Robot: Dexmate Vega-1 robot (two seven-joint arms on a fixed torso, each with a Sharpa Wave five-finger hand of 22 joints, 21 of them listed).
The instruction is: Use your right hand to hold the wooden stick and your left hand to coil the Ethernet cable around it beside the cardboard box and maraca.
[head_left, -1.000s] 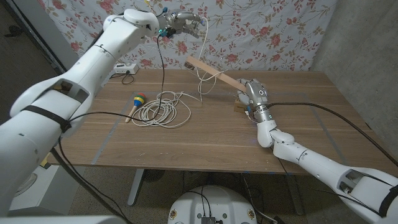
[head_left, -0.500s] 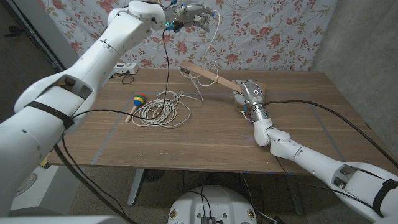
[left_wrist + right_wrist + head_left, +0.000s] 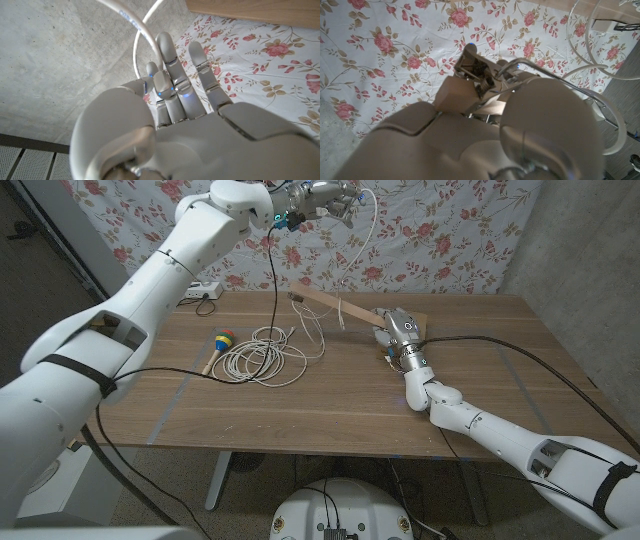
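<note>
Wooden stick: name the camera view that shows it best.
The head view. There the wooden stick runs from the right hand, which holds it, out over the table, with the Ethernet cable looped over it. The right wrist view is too close to make it out, and the left wrist view gives no clear sight of it.

Stick, cable, box and maraca on the tabletop

The wooden stick slants off the tabletop near the far edge. The white cable lies mostly coiled left of centre, one strand rising over the stick. The maraca lies left of the coil; the cardboard box sits at the stick's right end.
</note>
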